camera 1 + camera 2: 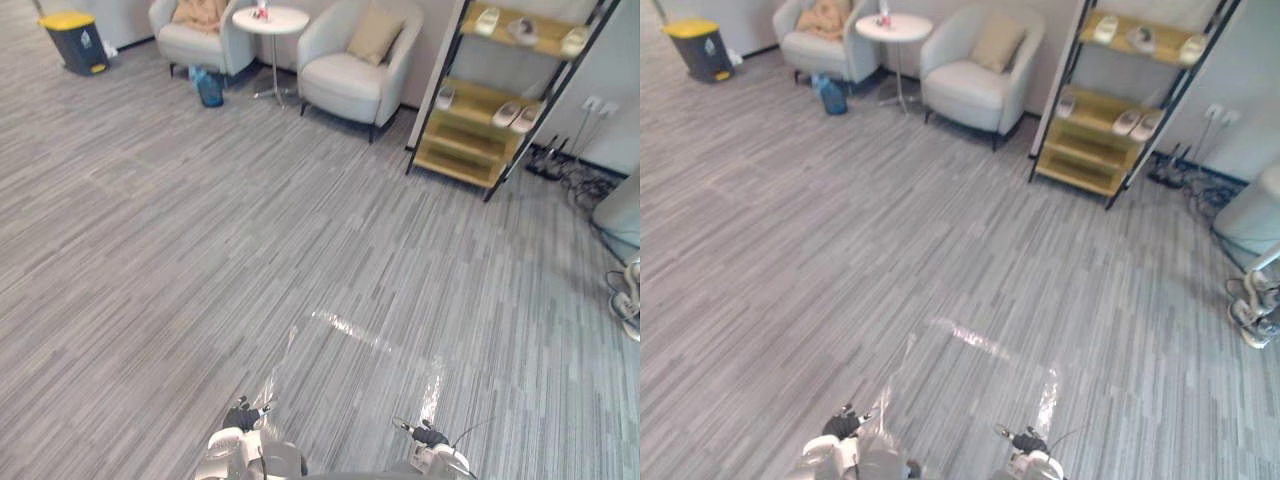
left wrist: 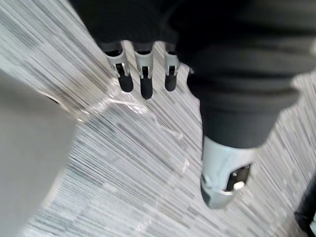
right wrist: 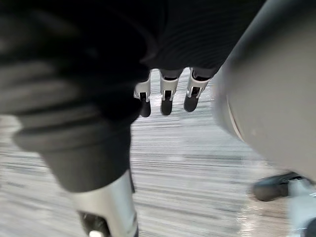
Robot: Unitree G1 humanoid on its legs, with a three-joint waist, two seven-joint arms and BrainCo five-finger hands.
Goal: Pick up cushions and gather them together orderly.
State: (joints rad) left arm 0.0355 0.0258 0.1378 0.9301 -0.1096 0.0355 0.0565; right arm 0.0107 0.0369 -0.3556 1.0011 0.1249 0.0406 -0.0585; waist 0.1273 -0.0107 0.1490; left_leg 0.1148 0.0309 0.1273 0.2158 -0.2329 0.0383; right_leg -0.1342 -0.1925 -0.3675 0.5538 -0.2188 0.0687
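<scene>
A dark bin with a yellow lid stands leftmost on the grey striped floor; beside it, a pale upholstered armchair carries a crumpled tan cushion; a small round white table follows; a second pale armchair holds a square beige cushion against its back; a black-framed wooden shelf rack stands rightmost. The left hand hangs above the floor, fingers straight, slightly spread, empty; the right hand likewise.
</scene>
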